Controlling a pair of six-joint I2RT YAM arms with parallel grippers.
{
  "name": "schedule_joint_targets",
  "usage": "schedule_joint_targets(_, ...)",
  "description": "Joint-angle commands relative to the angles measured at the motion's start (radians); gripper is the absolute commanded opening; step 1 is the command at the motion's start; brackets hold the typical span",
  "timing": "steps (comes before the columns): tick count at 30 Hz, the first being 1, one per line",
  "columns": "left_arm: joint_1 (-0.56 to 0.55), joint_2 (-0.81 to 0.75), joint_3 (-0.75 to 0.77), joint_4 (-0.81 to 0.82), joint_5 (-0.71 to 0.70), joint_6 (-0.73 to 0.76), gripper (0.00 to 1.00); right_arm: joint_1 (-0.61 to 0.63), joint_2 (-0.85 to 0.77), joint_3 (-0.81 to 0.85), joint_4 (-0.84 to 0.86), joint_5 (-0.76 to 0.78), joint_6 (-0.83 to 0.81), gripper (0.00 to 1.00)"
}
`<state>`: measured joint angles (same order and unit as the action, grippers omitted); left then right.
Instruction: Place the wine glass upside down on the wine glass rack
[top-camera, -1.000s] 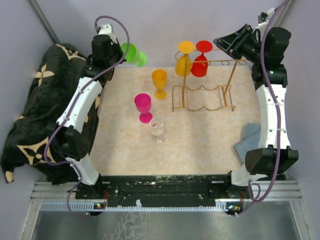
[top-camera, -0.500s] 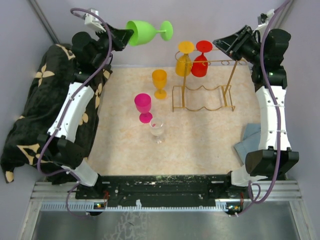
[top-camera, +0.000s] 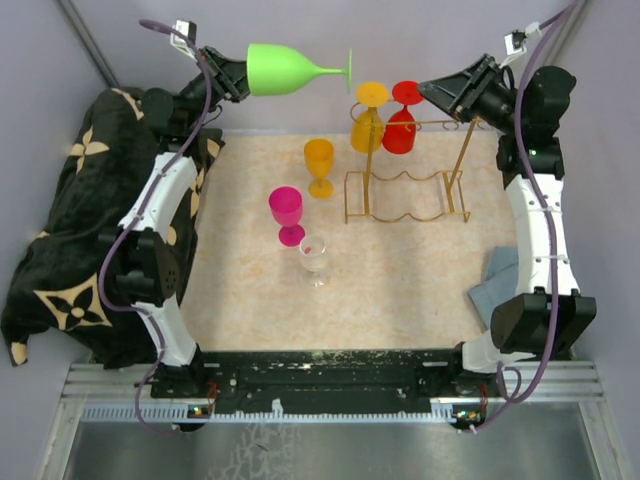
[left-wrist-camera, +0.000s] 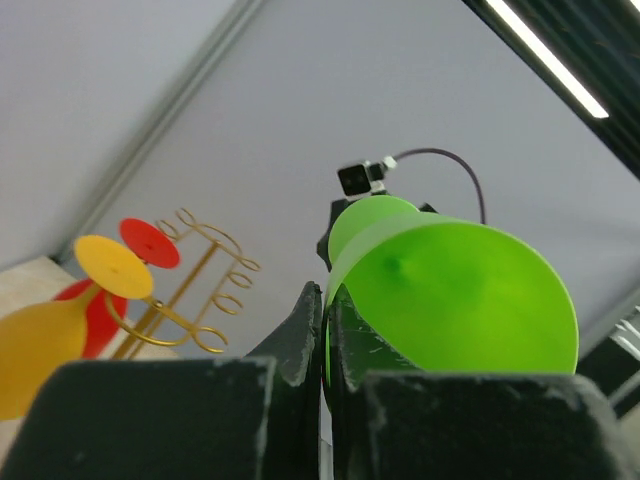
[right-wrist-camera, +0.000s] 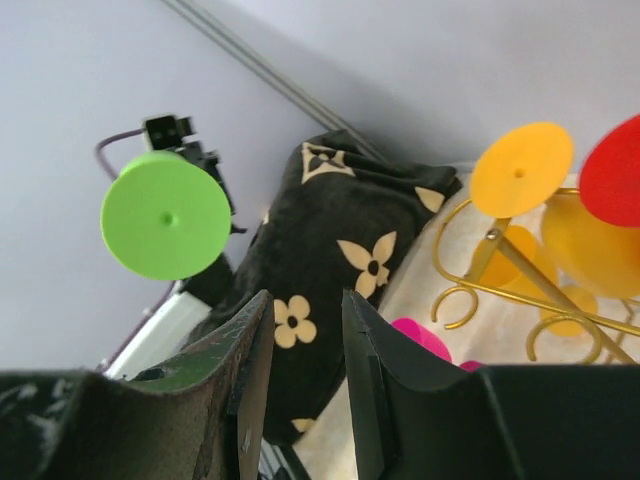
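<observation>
**Green glass raised and turned sideways toward the rack**

A second ago the green wine glass (top-camera: 287, 70) was held lower at the far left corner of the surface (top-camera: 400, 275), in the left gripper. Half a second ago it was lifted and tilted. Now it lies level in the air, bowl to the left and stem pointing right. Its foot is near the wine glass rack (top-camera: 366, 180) but apart from it. The left gripper (top-camera: 236, 78) is clamped shut on the wall of the bowl at its rim, and that arm has risen and stretched toward the far wall. The right gripper (top-camera: 432, 90) has barely shifted. It hovers by the rack's top rail with its jaws partly open and nothing between them.

The yellow glass (top-camera: 368, 127) and the red glass (top-camera: 400, 128) hang upside down on the rack as before. The orange glass (top-camera: 319, 163), pink glass (top-camera: 286, 212) and clear glass (top-camera: 314, 255) stand where they were.

In the left wrist view the green bowl fills much of the right side and hides its own stem. The right wrist view shows only the foot's disc face-on, and both wrist views cut the rack off. From above, the black patterned cloth (top-camera: 60, 230) is partly hidden behind the left arm.
</observation>
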<state>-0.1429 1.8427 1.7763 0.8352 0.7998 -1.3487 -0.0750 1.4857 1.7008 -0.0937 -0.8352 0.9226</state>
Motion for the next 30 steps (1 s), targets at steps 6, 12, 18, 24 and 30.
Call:
schedule_joint_targets(6, -0.030, 0.034, 0.005, 0.402, 0.052, -0.401, 0.00, 0.029, 0.020, -0.061, 0.525, -0.194, 0.302, 0.34)
schedule_joint_targets(12, -0.052, 0.091, 0.067, 0.594, 0.019, -0.626, 0.00, 0.052, 0.102, -0.102, 1.044, -0.259, 0.700, 0.34)
schedule_joint_targets(18, -0.080, 0.083, 0.052, 0.623, -0.002, -0.663, 0.00, 0.091, 0.175, -0.075, 1.358, -0.254, 0.953, 0.34)
schedule_joint_targets(24, -0.123, 0.119, 0.066, 0.730, -0.064, -0.775, 0.00, 0.161, 0.249, -0.007, 1.584, -0.227, 1.133, 0.34)
schedule_joint_targets(30, -0.149, 0.141, 0.079, 0.792, -0.105, -0.848, 0.00, 0.232, 0.273, 0.045, 1.658, -0.190, 1.207, 0.34)
